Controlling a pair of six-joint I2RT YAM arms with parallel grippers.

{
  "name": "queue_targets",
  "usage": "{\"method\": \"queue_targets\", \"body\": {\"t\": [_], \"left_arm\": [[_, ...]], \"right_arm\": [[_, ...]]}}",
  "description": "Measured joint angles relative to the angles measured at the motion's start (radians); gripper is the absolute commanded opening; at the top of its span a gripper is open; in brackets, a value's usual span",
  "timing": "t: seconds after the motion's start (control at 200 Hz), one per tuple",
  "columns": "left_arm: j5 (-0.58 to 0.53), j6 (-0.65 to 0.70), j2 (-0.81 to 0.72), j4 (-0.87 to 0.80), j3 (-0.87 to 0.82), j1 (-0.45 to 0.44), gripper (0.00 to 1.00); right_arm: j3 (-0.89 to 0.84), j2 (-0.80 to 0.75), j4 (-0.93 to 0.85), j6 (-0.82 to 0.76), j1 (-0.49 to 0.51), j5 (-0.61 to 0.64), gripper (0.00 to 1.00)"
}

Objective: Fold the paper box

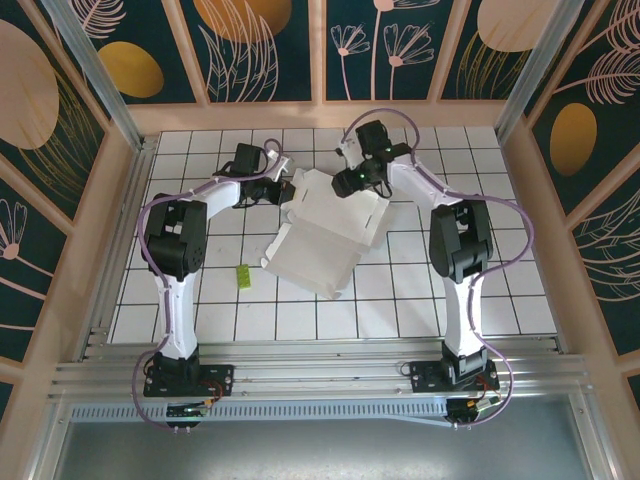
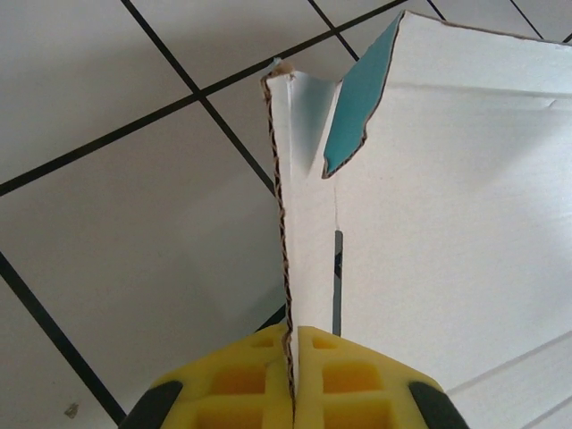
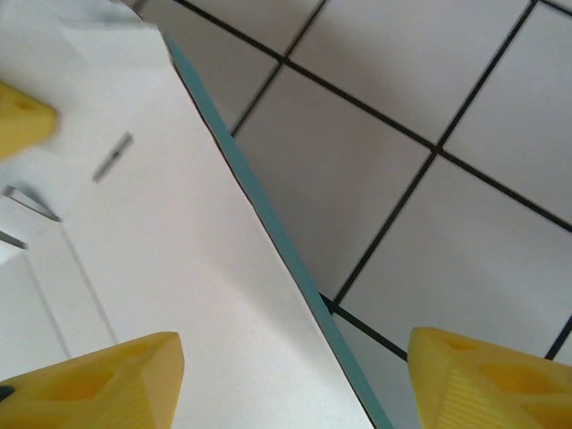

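Note:
The paper box (image 1: 325, 238) lies unfolded, whitish face up, in the middle of the tiled table. My left gripper (image 1: 287, 187) is at the box's back left corner. In the left wrist view the left gripper (image 2: 293, 380) is shut on a thin upright flap (image 2: 299, 232), with a cyan flap (image 2: 359, 98) standing just beyond it. My right gripper (image 1: 347, 183) hovers over the box's back edge. In the right wrist view the right gripper (image 3: 295, 380) is open and the box's teal-lined edge (image 3: 268, 223) runs between its fingers (image 3: 98, 380) without touching them.
A small yellow-green scrap (image 1: 243, 277) lies on the tiles left of the box. Wooden walls (image 1: 100, 210) with aluminium posts enclose the white tiled table (image 1: 470, 300). A yellow finger pad (image 3: 20, 118) shows at the left edge of the right wrist view.

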Motion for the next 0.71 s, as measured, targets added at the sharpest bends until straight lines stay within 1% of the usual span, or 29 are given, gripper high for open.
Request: {"method": "queue_targets", "body": {"t": [0.045,0.13,0.225,0.35,0.465,0.556,0.611,0.706], "left_arm": [[-0.001,0.000,0.000,0.005,0.000,0.000,0.00],[-0.004,0.002,0.000,0.009,0.000,0.000,0.00],[-0.011,0.004,0.000,0.010,-0.001,0.000,0.00],[-0.012,0.004,-0.001,0.014,-0.007,0.000,0.00],[-0.023,-0.008,-0.007,0.047,-0.020,-0.003,0.00],[-0.030,-0.036,-0.032,0.096,-0.065,-0.004,0.11],[-0.029,-0.062,-0.053,0.134,-0.104,-0.005,0.21],[-0.008,-0.096,-0.089,0.194,-0.153,-0.009,0.33]], "right_arm": [[0.000,0.012,-0.005,-0.011,0.005,0.031,0.57],[0.000,0.033,-0.013,-0.042,0.013,0.080,0.44],[0.000,0.042,-0.016,-0.069,0.023,0.127,0.32],[0.000,0.042,-0.011,-0.112,0.040,0.199,0.09],[-0.002,0.041,-0.001,-0.170,0.077,0.285,0.06],[-0.043,0.024,0.066,-0.229,0.112,0.383,0.05],[-0.084,0.002,0.111,-0.273,0.136,0.445,0.05],[-0.154,-0.040,0.187,-0.354,0.175,0.542,0.04]]}}
